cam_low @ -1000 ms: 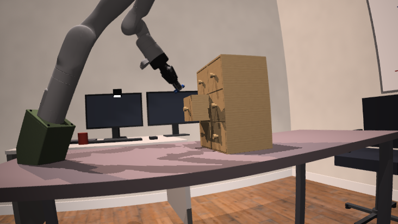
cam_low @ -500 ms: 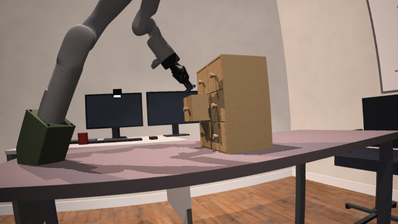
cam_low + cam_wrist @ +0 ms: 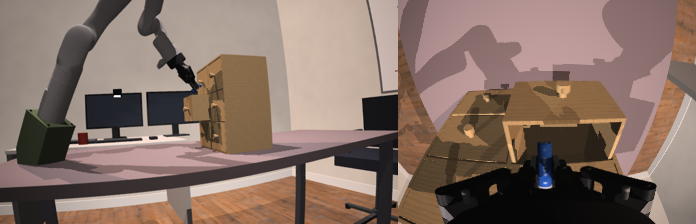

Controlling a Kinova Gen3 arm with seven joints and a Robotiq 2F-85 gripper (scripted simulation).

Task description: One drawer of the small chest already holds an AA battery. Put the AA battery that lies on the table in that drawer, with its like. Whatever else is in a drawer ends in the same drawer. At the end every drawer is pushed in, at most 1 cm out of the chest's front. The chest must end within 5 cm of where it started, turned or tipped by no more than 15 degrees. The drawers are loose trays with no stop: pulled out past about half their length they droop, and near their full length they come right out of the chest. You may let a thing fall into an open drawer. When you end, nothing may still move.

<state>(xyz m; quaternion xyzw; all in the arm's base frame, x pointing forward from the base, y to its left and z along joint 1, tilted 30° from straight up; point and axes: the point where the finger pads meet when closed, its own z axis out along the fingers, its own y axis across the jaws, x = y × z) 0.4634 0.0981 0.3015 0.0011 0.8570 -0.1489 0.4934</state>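
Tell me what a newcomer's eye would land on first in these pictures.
First, the gripper, shut on a blue AA battery and poised just above the one pulled-out drawer of the wooden chest, middle row on the chest's arm-facing front. Next, the big grey arm sweeping up from its green base at the table's left end. From the wrist view the battery points down into the drawer's dark interior.

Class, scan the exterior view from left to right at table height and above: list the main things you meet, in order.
Dark green arm base → small red cylinder → left black monitor → right black monitor → pulled-out wooden drawer → tan wooden chest → black office chair.
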